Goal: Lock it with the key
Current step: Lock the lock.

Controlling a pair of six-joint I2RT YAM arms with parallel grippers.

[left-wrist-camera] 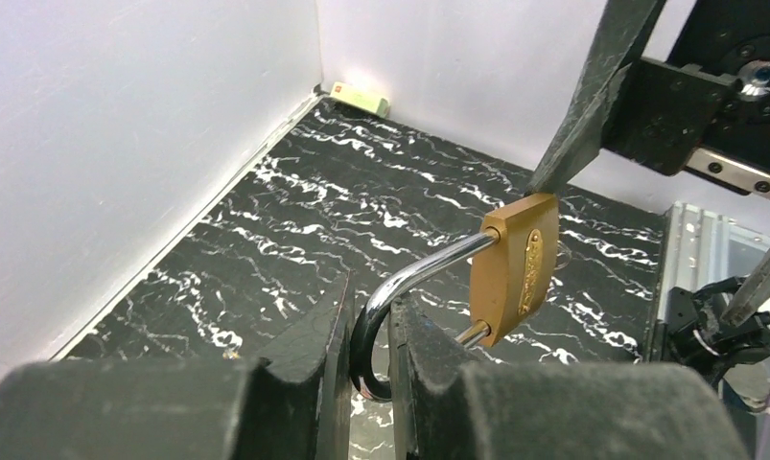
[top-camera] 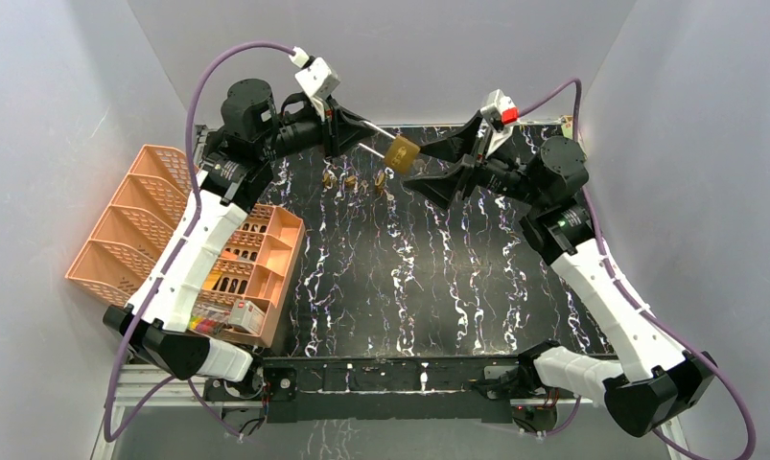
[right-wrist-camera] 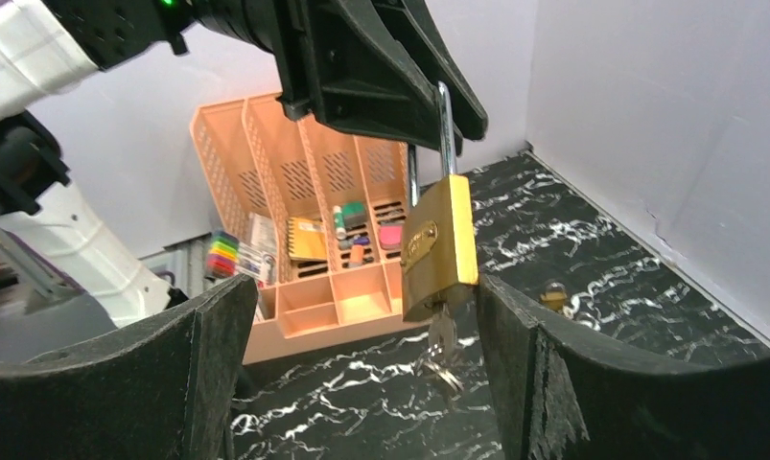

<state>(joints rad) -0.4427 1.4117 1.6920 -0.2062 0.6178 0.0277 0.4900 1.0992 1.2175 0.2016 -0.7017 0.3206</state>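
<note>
A brass padlock (top-camera: 401,153) with a long steel shackle (left-wrist-camera: 429,269) is held in the air above the far middle of the table. My left gripper (left-wrist-camera: 371,335) is shut on the shackle's bend. The padlock body (right-wrist-camera: 438,249) hangs between my right gripper's (right-wrist-camera: 361,326) wide-open fingers, close to the right finger (right-wrist-camera: 534,335). A key with a key ring (right-wrist-camera: 444,353) sticks out of the padlock's bottom. The right gripper (top-camera: 429,163) holds nothing.
Three small padlocks (top-camera: 352,181) lie on the black marbled table near the back. An orange divided organiser (top-camera: 160,230) with small items stands at the left, also in the right wrist view (right-wrist-camera: 314,220). White walls enclose the table.
</note>
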